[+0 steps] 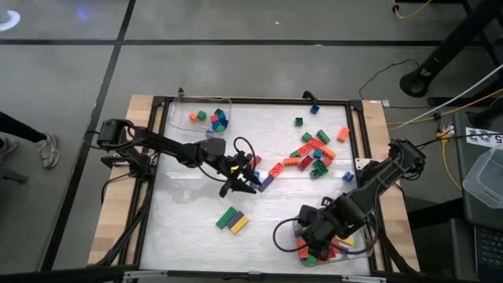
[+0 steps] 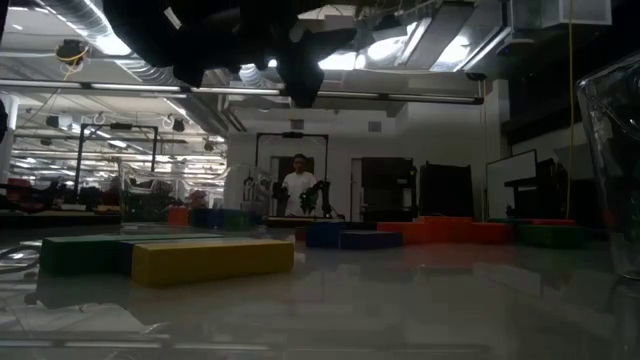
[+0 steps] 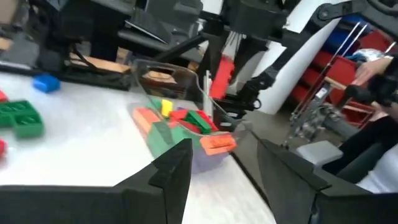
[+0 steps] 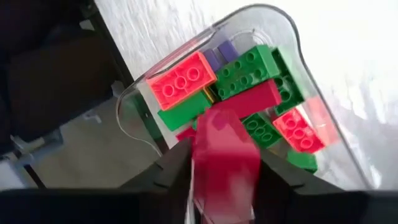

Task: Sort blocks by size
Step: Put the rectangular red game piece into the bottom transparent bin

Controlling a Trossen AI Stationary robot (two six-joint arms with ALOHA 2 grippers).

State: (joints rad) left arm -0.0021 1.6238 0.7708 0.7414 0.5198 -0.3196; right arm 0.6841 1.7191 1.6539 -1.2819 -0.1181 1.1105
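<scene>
Dozens of blocks lie on the white table surface (image 1: 189, 212) in several groups. The main loose cluster (image 1: 314, 151), red, orange, green and blue, sits toward 2 o'clock of the table centre. A green long block (image 1: 226, 217), a purple one and a yellow one lie side by side, the purple in the middle, at 6 o'clock of centre; the low view shows them touching, flat on the surface. A single blue block (image 1: 314, 109) and a single green block (image 1: 299, 121) lie apart near the 12 o'clock edge.

A clear tray (image 1: 206, 118) at the 11 o'clock corner holds a few short blocks, orange, green, red and blue. A second clear tray (image 4: 261, 37) at the 5 o'clock corner holds long blocks, red, green and purple, piled against one another.

Right gripper (image 4: 221, 171): positioned directly above the 5 o'clock tray. A red long block (image 4: 224, 162) stands between its two fingers, over the pile. The fingers flank the block closely on both sides; whether they clamp it cannot be told.

Left gripper (image 1: 245, 182): positioned near the table centre, at the 8 o'clock end of the loose cluster, just beside a purple block (image 1: 266, 181). Its fingers stand apart with nothing between them.

A person (image 2: 297, 186) is in the room beyond the table.
</scene>
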